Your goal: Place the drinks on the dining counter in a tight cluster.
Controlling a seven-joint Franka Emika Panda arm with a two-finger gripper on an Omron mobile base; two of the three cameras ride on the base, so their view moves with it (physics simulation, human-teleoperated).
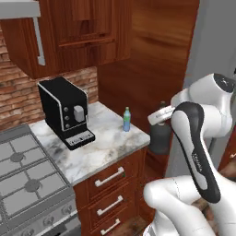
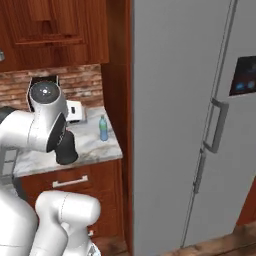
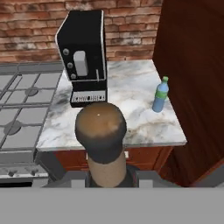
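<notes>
The gripper (image 3: 105, 175), clamped apparently on the squat black bottle (image 3: 101, 131) at lower centre of the hand view, holds it lifted; the blue bottle (image 1: 126, 120) remains on the small worktop (image 1: 103, 147), centre frame, uncollected.

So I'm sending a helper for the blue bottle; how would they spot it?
Find the small marble worktop between the stove and the tall wood panel. The blue bottle stands near its panel-side edge, apart from the black coffee machine. It is the small blue thing there, with a green cap.
</notes>
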